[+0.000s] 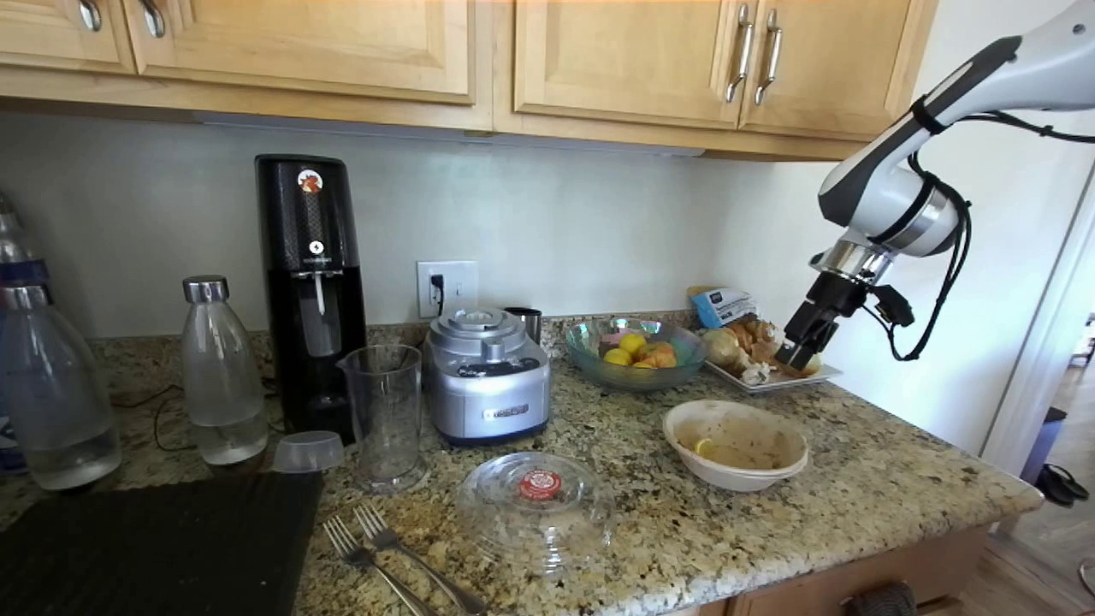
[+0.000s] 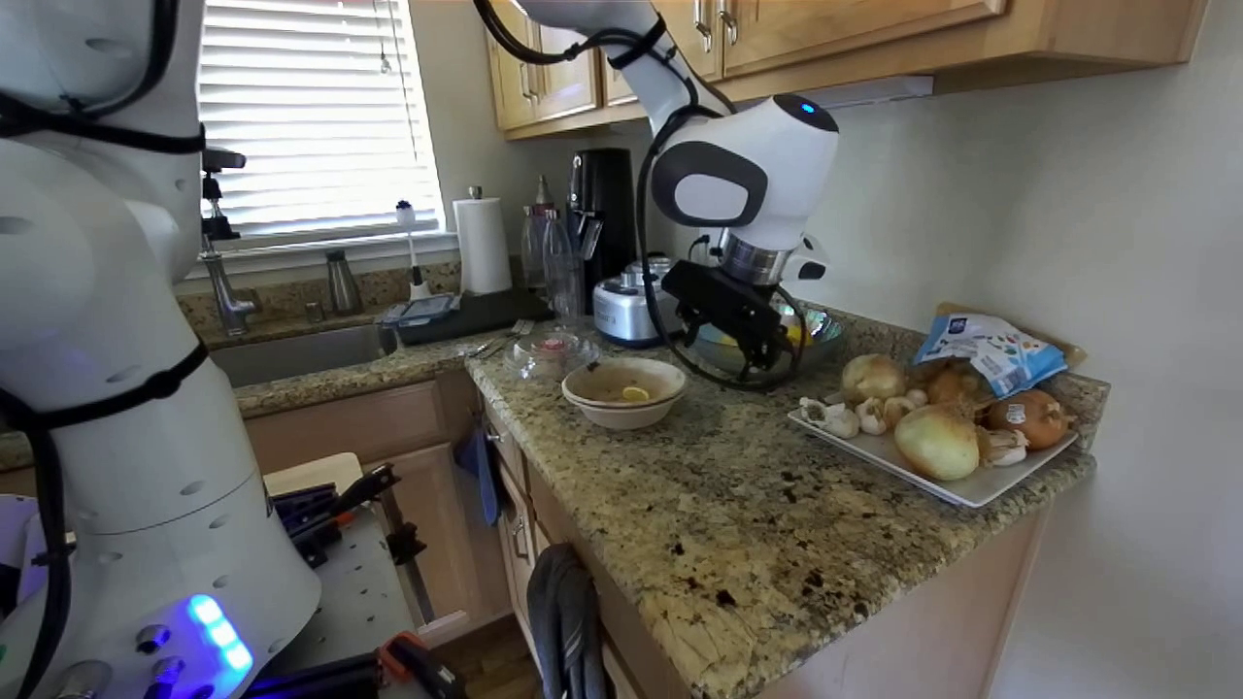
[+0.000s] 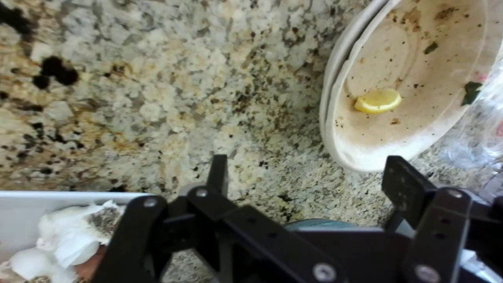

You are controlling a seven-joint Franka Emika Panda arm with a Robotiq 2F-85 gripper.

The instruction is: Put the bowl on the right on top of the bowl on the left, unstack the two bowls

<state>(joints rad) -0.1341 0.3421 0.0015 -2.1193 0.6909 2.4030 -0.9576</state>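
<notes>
The two pale beige bowls stand nested on the counter. The upper bowl (image 1: 751, 435) holds a lemon wedge (image 3: 379, 101) and food specks. Beneath it, the lower bowl (image 2: 626, 418) shows as a second rim and outer wall, also visible along the left edge of the stack in the wrist view. Which was the right or left bowl cannot be told. My gripper (image 3: 306, 163) is open with nothing between its fingers. In an exterior view the gripper (image 1: 797, 349) hangs above the counter, between the stack and the onion plate.
A white plate (image 2: 898, 456) of onions and garlic lies near the wall end. Behind the bowls stands a glass fruit bowl (image 1: 590, 364), with a food processor (image 1: 488, 389) beside it. A clear plastic lid (image 1: 535, 513) and two forks (image 1: 398, 547) lie on the counter.
</notes>
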